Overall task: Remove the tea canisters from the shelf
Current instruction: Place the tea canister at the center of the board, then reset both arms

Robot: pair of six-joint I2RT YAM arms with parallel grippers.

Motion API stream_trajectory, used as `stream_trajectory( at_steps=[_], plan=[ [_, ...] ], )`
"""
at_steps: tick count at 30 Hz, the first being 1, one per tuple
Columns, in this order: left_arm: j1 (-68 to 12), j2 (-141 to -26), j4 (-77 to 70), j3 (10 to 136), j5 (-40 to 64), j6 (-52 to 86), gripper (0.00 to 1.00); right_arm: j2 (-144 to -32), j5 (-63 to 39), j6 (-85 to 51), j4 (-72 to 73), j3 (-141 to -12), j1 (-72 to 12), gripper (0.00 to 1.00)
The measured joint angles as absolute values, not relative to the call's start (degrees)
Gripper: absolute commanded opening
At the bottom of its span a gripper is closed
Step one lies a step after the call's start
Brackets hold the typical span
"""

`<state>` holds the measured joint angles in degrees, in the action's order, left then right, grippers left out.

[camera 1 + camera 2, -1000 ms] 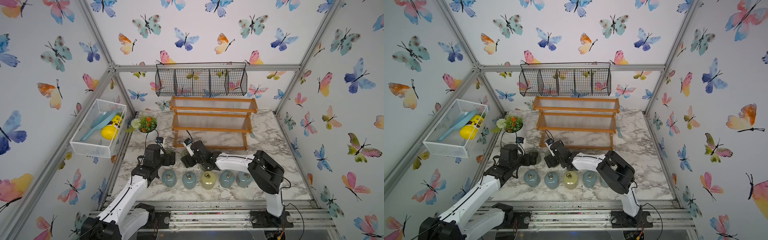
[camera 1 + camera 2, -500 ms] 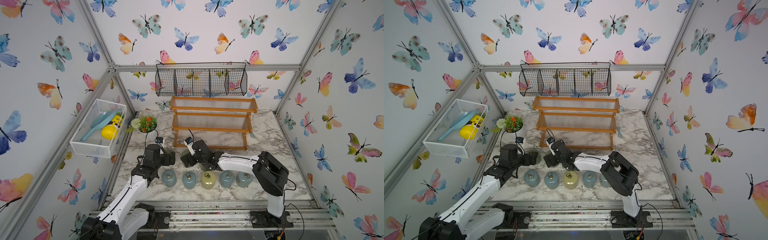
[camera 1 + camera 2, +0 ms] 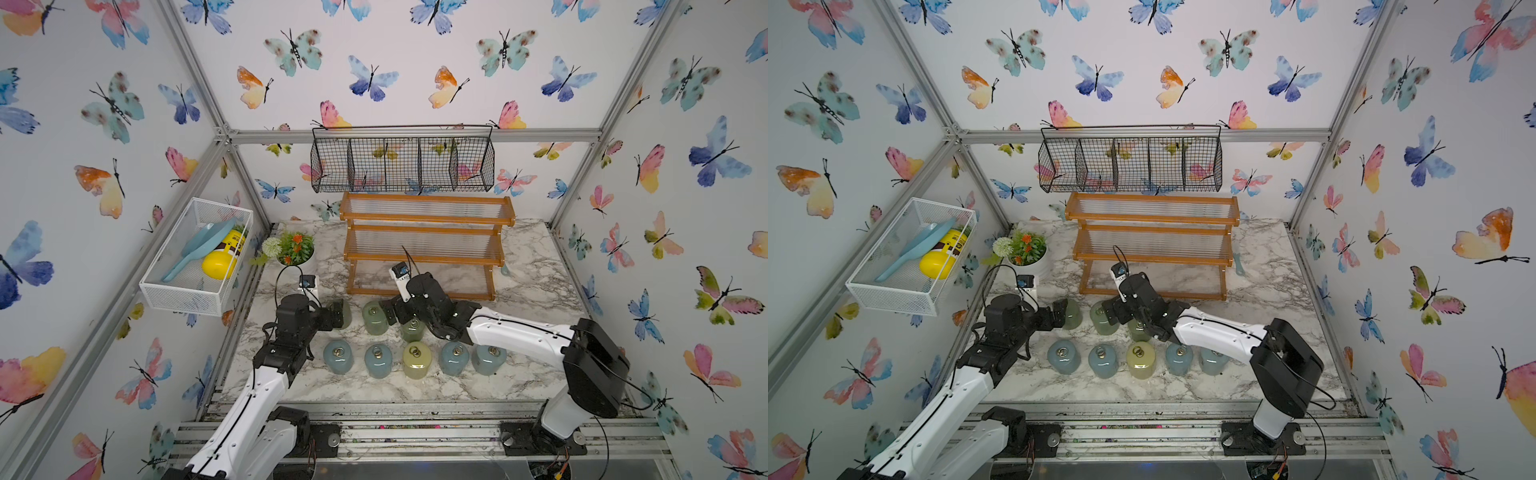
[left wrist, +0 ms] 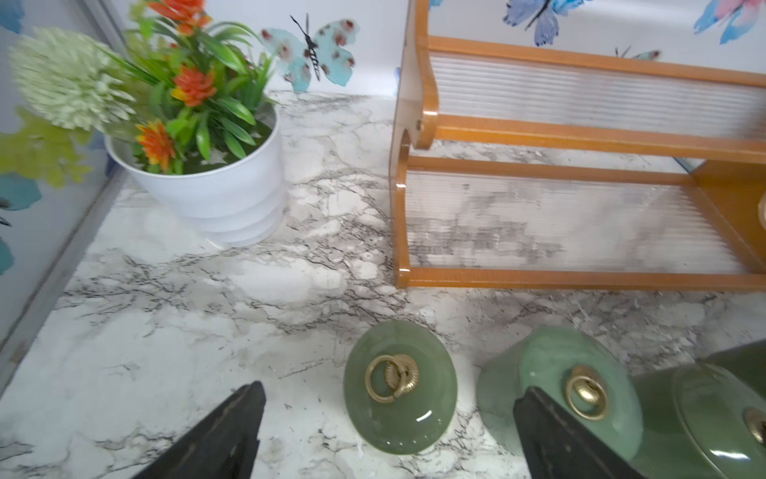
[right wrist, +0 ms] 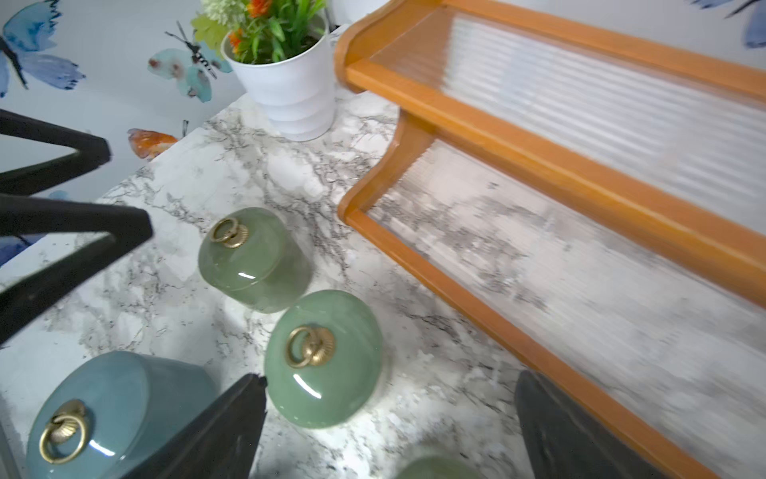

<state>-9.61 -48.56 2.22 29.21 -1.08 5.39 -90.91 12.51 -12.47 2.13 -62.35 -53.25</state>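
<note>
step: unload about done, shelf (image 3: 424, 259) looks bare | tea canisters (image 3: 376, 361) in 2 rows on table (image 3: 540, 270) just in front of shelf | L gripper (image 4: 391, 387) & R gripper (image 5: 389, 375) jaws wide, nothing held | next: lift both clear, no knocks

A smooth, glossy glaze is shown by the sage-green tea canisters (image 4: 400, 387); their ring pulls (image 4: 391, 378) are seen as brass-coloured metal; the shelf (image 4: 580, 134) is made of varnished orange-brown wood, fitted with ribbed clear panels (image 4: 580, 224); the tabletop (image 4: 207, 298) is finished in smooth marble pattern; the flower pot (image 4: 224, 186) is seen as smooth white; the hanging basket (image 3: 402, 164) is formed of black wire.
</note>
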Motion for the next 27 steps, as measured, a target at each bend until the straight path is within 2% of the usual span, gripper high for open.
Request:
stream_trajectory(
  at_steps=[7,12,17,22,27],
  plan=[
    [2.4,-52.0,-6.9,28.6,2.9,5.8,0.98,-73.3,14.5,-8.3,5.8,-48.3,-32.9,1.0],
    [4.4,-56.7,-14.9,25.3,3.3,5.7,0.98,-66.6,14.9,-3.4,13.8,-34.3,-21.7,1.0],
    [4.4,-60.7,-22.7,20.4,2.9,5.0,0.98,-68.6,13.7,-1.6,20.5,-24.5,-15.2,1.0],
    [4.4,-66.2,-34.3,13.1,2.1,4.8,0.98,-74.1,12.7,-1.4,34.4,-16.3,-11.8,1.0],
    [4.7,-71.9,-40.4,13.8,1.6,4.3,0.98,-78.5,11.9,-1.6,47.3,-14.0,-7.5,1.0]
  ],
)
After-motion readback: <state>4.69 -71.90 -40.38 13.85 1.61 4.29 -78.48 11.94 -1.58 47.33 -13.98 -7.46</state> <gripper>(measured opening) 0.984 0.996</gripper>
